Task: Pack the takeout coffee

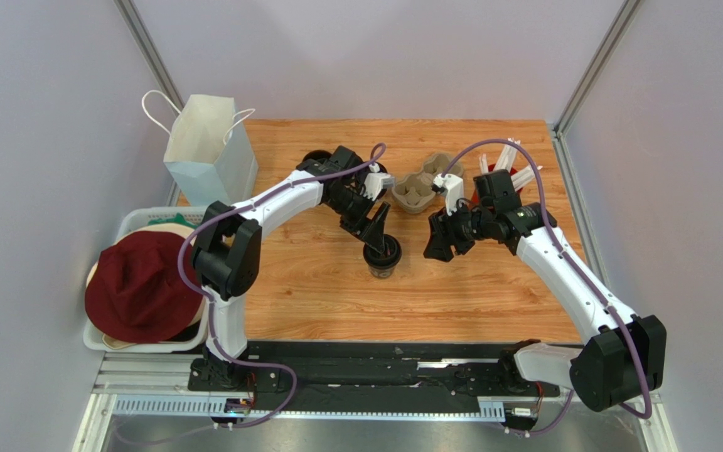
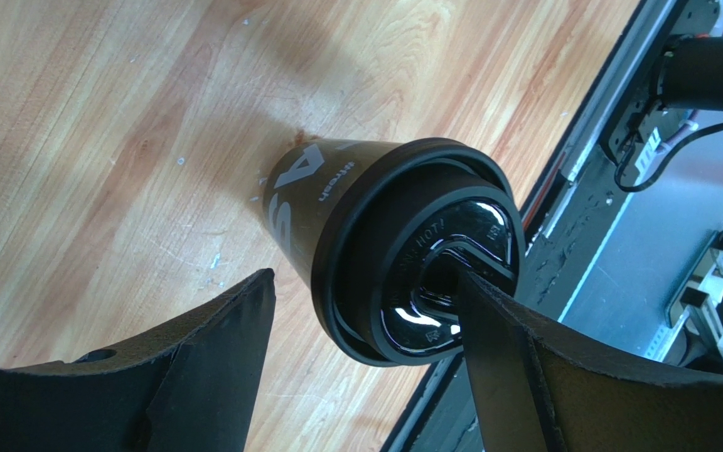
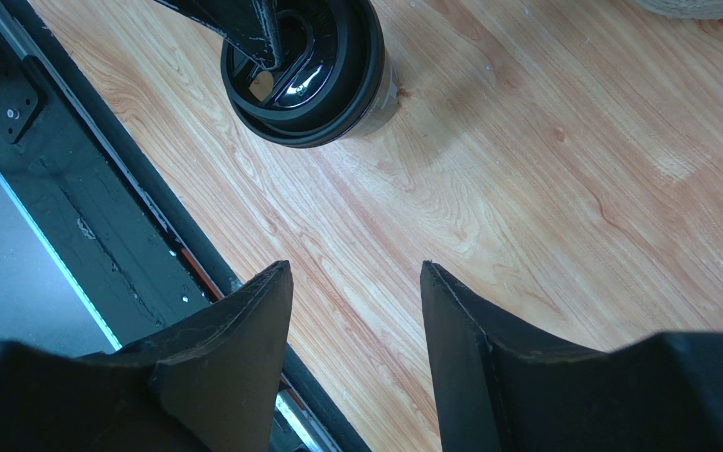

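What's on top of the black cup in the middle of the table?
A round black lid caps the cup, with one finger of the left hand over it. The lid hides the cup's inside.

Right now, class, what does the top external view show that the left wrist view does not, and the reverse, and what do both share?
Only the top view: the white paper bag, the cardboard cup carrier, the red hat and the right claw. Only the left wrist view: white lettering on the takeout coffee cup and embossing on its lid. Both: that lidded cup on the wooden table, with the left claw open over it.
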Available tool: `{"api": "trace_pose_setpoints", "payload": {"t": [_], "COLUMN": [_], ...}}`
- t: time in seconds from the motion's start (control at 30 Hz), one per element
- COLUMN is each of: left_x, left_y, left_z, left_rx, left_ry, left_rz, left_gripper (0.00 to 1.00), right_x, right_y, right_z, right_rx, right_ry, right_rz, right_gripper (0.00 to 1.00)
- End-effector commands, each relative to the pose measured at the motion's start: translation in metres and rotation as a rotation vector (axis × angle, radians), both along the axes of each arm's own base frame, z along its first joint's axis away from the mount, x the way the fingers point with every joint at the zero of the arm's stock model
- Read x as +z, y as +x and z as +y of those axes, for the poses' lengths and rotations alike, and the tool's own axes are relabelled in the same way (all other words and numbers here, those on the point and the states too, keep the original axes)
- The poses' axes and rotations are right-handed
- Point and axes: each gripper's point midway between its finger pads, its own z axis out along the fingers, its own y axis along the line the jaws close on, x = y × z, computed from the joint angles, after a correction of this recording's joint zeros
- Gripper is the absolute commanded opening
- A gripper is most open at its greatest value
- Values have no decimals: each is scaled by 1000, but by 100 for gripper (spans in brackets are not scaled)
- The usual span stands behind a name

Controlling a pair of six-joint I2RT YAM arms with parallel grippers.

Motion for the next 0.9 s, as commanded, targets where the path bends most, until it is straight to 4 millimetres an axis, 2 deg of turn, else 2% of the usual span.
{"api": "trace_pose_setpoints", "payload": {"t": [0.0,0.33,0.63,0.7,0.87], "left_x": [-4,-18,-30,-32,-35], "left_y": [4,3,3,3,2], "left_z": [-7,-4,0,0,1], "left_rx": [-1,3,-3,-9,-21], "left_ry": [7,44,72,73,76], "left_rz": [-18,-15,-10,-11,-7], "left_gripper": [79,74,67,64,63], "right_x": [8,0,-13,-15,-17], "right_y": [4,7,26,26,38], "right_z": [4,8,16,22,37], "right_rx": [-4,-13,-50,-33,0], "right_ry": [34,42,48,65,114], "right_rz": [-37,2,68,94,134], "right_gripper": [56,55,49,47,43]}}
